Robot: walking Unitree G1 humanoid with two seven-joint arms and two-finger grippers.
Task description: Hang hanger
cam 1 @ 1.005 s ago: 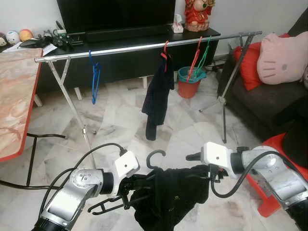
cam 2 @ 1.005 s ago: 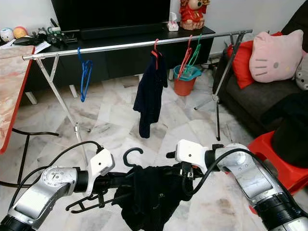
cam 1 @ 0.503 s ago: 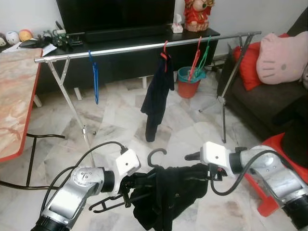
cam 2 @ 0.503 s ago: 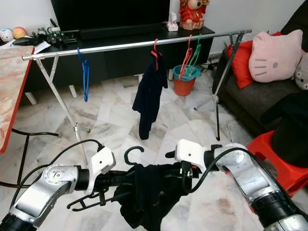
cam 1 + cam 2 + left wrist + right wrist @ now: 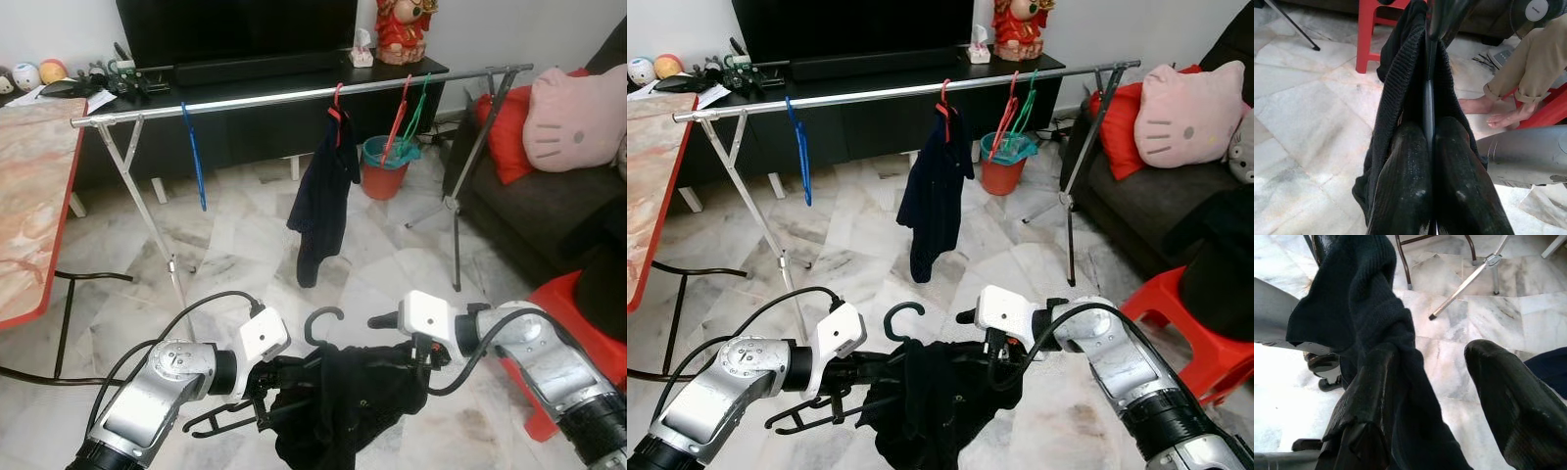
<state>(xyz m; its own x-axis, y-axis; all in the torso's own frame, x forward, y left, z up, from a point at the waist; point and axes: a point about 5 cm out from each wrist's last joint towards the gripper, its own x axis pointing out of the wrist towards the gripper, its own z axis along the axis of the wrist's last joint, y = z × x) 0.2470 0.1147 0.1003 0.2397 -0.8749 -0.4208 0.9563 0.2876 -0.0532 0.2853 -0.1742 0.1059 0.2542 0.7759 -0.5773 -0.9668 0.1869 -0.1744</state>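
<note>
Since the earlier frames, my right arm has drawn inward toward the left one, and the blue hanger [image 5: 198, 162] on the rail [image 5: 294, 95] has swung to show edge-on.

My left tool [image 5: 1426, 147] is closed on the thin bar of the black hanger [image 5: 323, 323], both fingers pressed together with the black garment [image 5: 338, 401] draped over them. My right tool [image 5: 1449, 401] stands spread: one finger lies against the bunched knit, the other is clear of it, so it grips nothing.

The hanger with its garment hangs between my two tools, well below the rail and nearer to me than it, hook pointing up. On the rail, a dark garment [image 5: 321, 201] already hangs near the middle, with red and green hangers [image 5: 404, 117] further toward the sofa [image 5: 529, 206].

Step in hand, as I judge it: settling the garment on the hanger before lifting. The next move calls for raising the hook above the rail and lowering it onto a free stretch, probably between the blue hanger and the dark garment.
</note>
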